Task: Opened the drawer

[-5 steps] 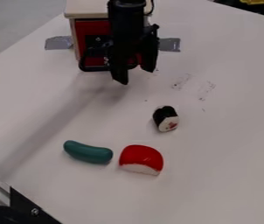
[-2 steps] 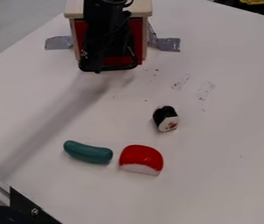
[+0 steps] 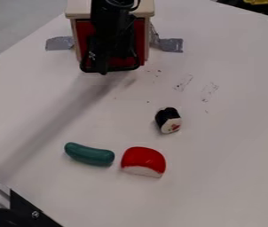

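The black gripper (image 3: 104, 64) hangs down right in front of the drawer, its tips at the black handle. The drawer (image 3: 139, 42) has a red front and sits in a light wooden cabinet (image 3: 77, 11) at the top left. A black wire-like handle (image 3: 124, 68) runs along the bottom of the red front. Arm and gripper hide the middle of the drawer front, and the front appears flush with the wooden frame.
Silver tape (image 3: 59, 43) lies at the cabinet's left, more tape (image 3: 171, 45) at its right. Farther down the white table (image 3: 219, 177) are a black-and-white sushi piece (image 3: 168, 120), a green sausage-shaped toy (image 3: 89, 154) and a red-and-white toy (image 3: 143, 162).
Since a second ago the gripper has moved left from the drawer's right side to its handle, with a slight shift back right lately. The drawer and toys have not moved.
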Tool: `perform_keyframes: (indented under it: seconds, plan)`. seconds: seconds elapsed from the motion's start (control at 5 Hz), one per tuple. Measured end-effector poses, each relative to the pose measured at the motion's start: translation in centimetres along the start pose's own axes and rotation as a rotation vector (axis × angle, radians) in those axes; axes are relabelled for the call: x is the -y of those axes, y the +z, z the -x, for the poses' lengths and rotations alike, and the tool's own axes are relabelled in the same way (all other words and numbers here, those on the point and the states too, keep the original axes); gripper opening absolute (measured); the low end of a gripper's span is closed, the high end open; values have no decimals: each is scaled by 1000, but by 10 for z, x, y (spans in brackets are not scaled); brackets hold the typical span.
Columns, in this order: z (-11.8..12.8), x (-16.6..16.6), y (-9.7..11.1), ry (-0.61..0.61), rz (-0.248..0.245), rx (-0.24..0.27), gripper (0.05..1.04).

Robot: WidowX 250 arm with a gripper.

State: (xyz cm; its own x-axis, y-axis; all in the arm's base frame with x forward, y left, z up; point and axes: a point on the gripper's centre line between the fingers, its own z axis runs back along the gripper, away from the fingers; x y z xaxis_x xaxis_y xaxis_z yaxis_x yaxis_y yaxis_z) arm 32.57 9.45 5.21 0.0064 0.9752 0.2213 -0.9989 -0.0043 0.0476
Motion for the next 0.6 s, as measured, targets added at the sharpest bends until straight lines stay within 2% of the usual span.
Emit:
perform_keyframes:
  seconds: [0.2, 0.4, 0.6]
  plan:
    - [3, 11, -21, 2, -63, -9, 999]
    - [0, 20, -31, 26, -94, -18, 997]
    - [-2, 26, -32, 44, -109, -34, 963]
